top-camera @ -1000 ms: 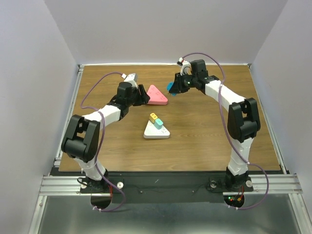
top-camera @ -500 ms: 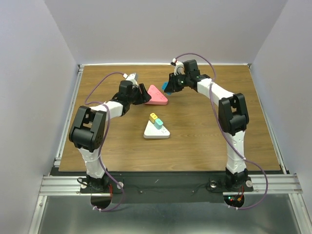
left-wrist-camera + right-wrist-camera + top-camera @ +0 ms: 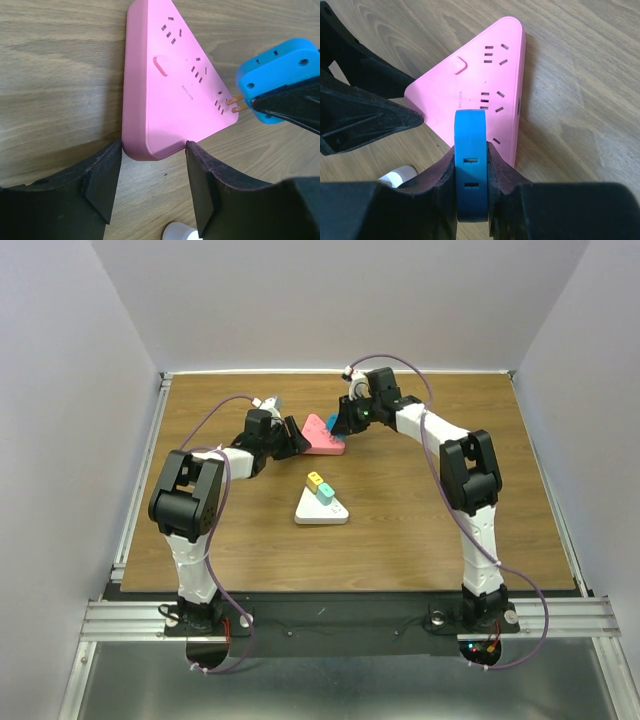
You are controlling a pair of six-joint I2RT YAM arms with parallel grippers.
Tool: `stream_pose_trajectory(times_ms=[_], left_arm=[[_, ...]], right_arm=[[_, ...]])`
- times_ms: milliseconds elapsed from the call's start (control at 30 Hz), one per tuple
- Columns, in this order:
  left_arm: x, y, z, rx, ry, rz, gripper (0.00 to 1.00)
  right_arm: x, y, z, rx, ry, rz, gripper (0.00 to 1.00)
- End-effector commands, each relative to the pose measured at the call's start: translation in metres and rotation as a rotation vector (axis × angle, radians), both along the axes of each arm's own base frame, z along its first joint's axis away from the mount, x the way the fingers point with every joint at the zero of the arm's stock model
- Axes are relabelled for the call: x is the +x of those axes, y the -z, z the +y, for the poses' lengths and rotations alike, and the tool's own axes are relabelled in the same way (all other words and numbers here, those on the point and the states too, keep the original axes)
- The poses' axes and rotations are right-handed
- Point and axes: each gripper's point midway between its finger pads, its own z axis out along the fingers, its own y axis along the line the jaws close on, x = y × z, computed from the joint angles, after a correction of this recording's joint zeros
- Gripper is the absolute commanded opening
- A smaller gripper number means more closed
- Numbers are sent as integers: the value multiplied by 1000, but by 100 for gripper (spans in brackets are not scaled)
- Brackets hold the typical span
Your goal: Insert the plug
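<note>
Top external view: right arm has shifted slightly leftward over the last second, bringing the right claw (image 3: 343, 420) and its blue plug (image 3: 331, 422) from right beside to just over the right edge of the pink triangular power strip (image 3: 322, 437). The left arm has barely moved, and the left claw (image 3: 290, 438) is still at the strip's left corner. The white triangular power strip (image 3: 321, 508), carrying a yellow and a teal plug, is unmoved nearer the bases. Left wrist view: left claw pads (image 3: 112, 152) are open around the strip's near corner, not yet gripping it. The plug's two brass prongs (image 3: 235, 104) hang just beside the outermost socket slots, not yet entered. Right wrist view: right claw is pressed together on the blue plug's flat sides, the plug upright over the strip's near row of slots. Assessment: approach finished, alignment under way, and insertion itself outstanding. Fine prong-to-slot matching is likely needed before pressing down.
</note>
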Motion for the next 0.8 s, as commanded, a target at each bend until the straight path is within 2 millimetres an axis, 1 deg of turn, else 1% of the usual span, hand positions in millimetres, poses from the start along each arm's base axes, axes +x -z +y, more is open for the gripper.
stream_pose_trajectory(times_ms=[0, 133, 233, 333, 467, 600, 633, 767], left_arm=[[14, -26, -6, -64, 13, -66, 64], [14, -23, -8, -97, 20, -62, 62], [14, -21, -10, -110, 24, -49, 57], [14, -19, -10, -111, 26, -46, 49], [14, -18, -8, -111, 22, -42, 45], [14, -17, -8, -112, 25, -39, 45], [14, -17, -8, -112, 23, -39, 44], [14, -18, -8, -113, 25, -40, 44]], right_arm=[[18, -23, 12, 18, -12, -108, 0], [20, -19, 13, 9, -11, -111, 0], [22, -14, 13, -10, -9, -119, 0], [24, -10, 14, -18, -9, -123, 0], [22, -8, 8, -54, 5, -124, 1], [14, -8, -2, -85, 31, -116, 0], [11, -11, -5, -94, 43, -120, 0], [11, -12, -12, -116, 70, -127, 0]])
